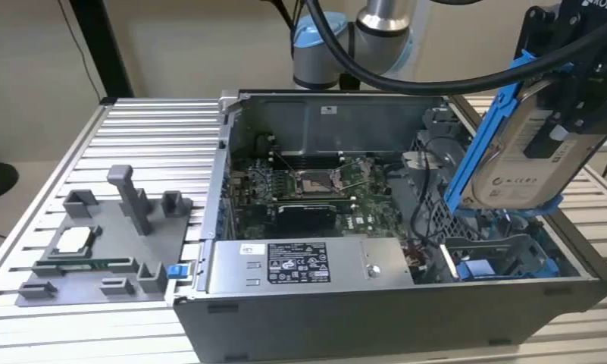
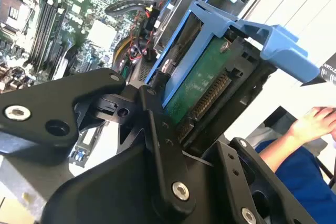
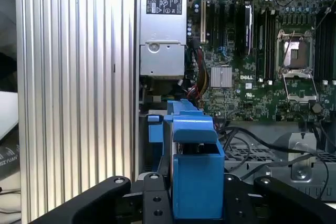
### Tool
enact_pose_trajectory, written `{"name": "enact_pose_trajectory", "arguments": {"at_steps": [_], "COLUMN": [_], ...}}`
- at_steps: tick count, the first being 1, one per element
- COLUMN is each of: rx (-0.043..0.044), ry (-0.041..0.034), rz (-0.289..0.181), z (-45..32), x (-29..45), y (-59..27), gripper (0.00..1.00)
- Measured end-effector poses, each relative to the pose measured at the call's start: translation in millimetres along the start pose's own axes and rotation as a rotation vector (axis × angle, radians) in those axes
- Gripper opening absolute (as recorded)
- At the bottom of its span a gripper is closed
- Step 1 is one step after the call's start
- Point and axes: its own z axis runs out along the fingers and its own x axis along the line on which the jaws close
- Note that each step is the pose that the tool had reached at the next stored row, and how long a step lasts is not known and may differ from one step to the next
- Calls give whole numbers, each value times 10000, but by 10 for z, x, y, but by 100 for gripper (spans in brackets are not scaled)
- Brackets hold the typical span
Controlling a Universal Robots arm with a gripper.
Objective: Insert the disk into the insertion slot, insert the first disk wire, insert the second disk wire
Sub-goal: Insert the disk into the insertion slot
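Pincer point(image 1: 564, 121) grips the disk point(image 1: 515, 171) by its blue carrier, about upright above the insertion slot point(image 1: 490, 258) in the open computer case point(image 1: 384, 318), presumably to line up for entry.

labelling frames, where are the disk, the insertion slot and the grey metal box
the disk point(image 1: 515, 152): exterior view, its silver-white labelled face.
the insertion slot point(image 1: 520, 250): exterior view, its grey wall.
the grey metal box point(image 1: 354, 265): exterior view, bare metal beside its sticker.
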Motion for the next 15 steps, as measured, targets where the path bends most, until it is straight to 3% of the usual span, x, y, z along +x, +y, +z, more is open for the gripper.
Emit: {"name": "enact_pose_trajectory", "arguments": {"at_steps": [15], "rx": [0], "ry": [1], "rz": [0], "z": [35], "x": [20], "y": [-2], "gripper": [0]}}
